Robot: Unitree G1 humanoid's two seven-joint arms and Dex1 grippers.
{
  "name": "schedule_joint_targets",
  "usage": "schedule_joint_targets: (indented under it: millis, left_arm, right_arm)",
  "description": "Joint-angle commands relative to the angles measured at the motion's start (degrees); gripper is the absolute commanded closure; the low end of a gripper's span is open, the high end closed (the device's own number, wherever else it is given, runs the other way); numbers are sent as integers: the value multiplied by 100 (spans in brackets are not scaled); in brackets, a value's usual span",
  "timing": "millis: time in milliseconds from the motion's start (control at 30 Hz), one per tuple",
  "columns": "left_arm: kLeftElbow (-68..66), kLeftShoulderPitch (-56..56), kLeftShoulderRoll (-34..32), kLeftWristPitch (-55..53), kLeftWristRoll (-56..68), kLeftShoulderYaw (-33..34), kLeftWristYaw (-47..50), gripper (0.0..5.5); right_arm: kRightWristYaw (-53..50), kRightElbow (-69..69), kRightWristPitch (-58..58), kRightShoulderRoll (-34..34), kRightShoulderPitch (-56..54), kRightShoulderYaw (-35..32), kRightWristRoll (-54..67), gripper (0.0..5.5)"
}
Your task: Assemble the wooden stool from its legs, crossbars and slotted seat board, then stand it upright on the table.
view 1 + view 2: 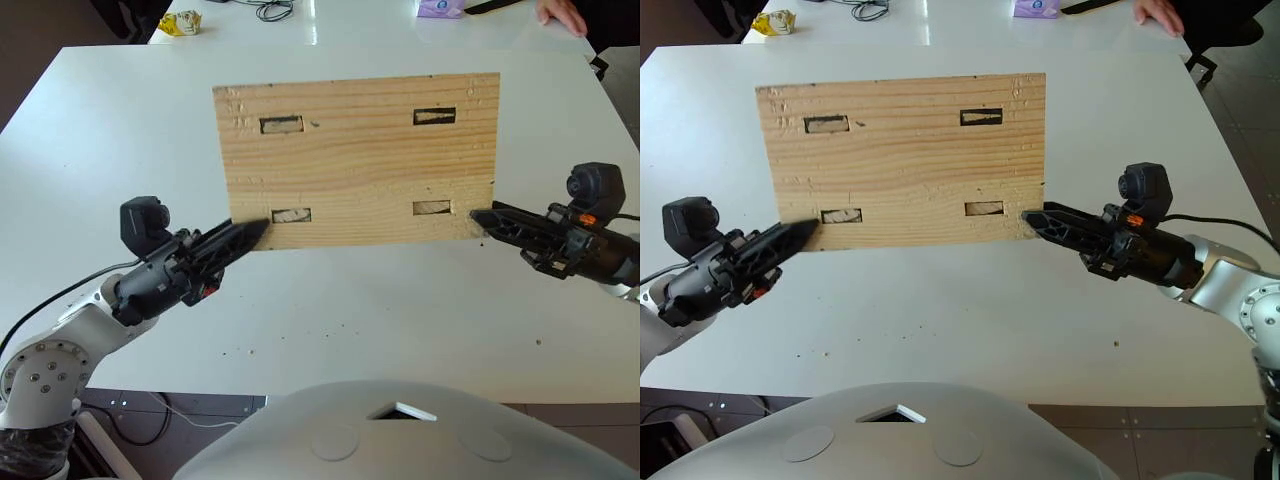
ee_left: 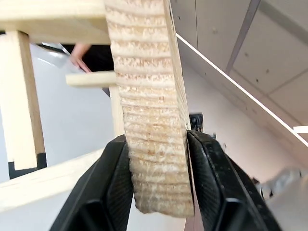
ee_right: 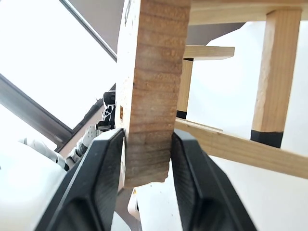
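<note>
While both claws are clamped on it, the slotted seat board (image 1: 360, 150) is held tilted above the table, top face toward me, its four slots (image 1: 281, 125) toward the corners. The left claw (image 1: 257, 231) pinches the near left corner and the right claw (image 1: 478, 216) the near right corner. In the wrist views the black fingers (image 2: 113, 187) press on the top and bottom faces of the board's thickness.

Under the board, legs (image 3: 276, 67) and thin crossbars (image 3: 226, 144) with dark ends are already fitted, so the stool looks assembled. Whether its feet rest on the white table (image 1: 400, 310) or hang just above it, I cannot tell from these angles.

The board should handle as stiff, fairly light softwood. Its rough, ridged end grain likely gives the pads good bite. Both holds sit on the near edge, so the far side probably wants to sag. The legs appear only push-fitted into the slots and could work loose under a jolt. Taking the board by its edges, level and evenly, seems the safest hold.
</note>
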State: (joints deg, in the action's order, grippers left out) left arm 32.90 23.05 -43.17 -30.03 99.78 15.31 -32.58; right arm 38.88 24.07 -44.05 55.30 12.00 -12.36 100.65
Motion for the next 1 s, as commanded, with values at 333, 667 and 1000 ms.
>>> schedule_joint_targets:
  millis: [333, 667, 1000]
  left_arm:
    - [1358, -1501, 2019, 2178, 1132, -891, 4988, 406]
    - [305, -2060, 2303, 2085, 423, -750, 5928, 406]
    - [-96, -1869, 2565, 1695, -262, -801, 5934, 405]
  right_arm:
    - [-7169, 2173, 3477, -4242, -2204, 868, 1235, 414]
    - [-8583, 1610, 3013, -4708, -2068, 623, 1234, 420]
    - [-8531, 949, 2393, -4574, -1512, 551, 1233, 420]
